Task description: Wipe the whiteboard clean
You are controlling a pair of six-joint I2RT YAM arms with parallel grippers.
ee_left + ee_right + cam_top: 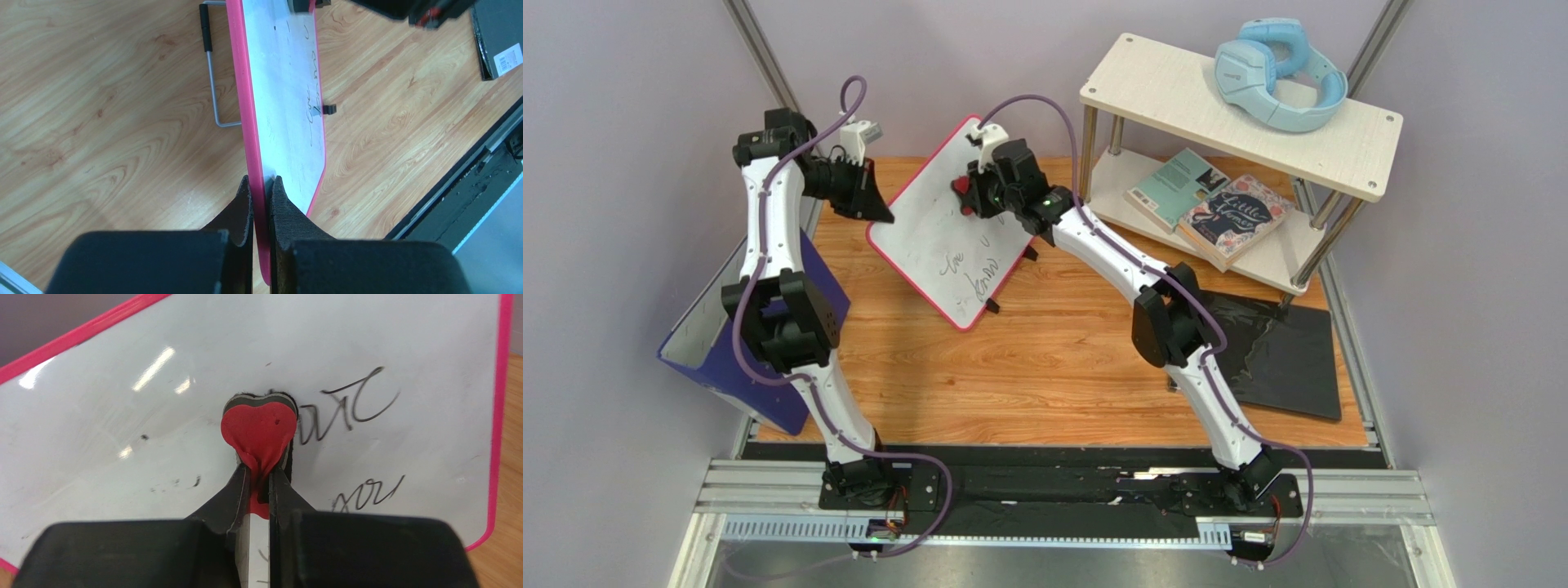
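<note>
Presently left jaws clamp whiteboard (288, 92) edge; right jaws pinch red heart eraser (258, 425) against board (black scribbles illegible).

Bright, even overhead light is filling every view; glare streaks are shining on the whiteboard (202, 361), and the right pincer (259, 478) is showing soft near the lens.
</note>
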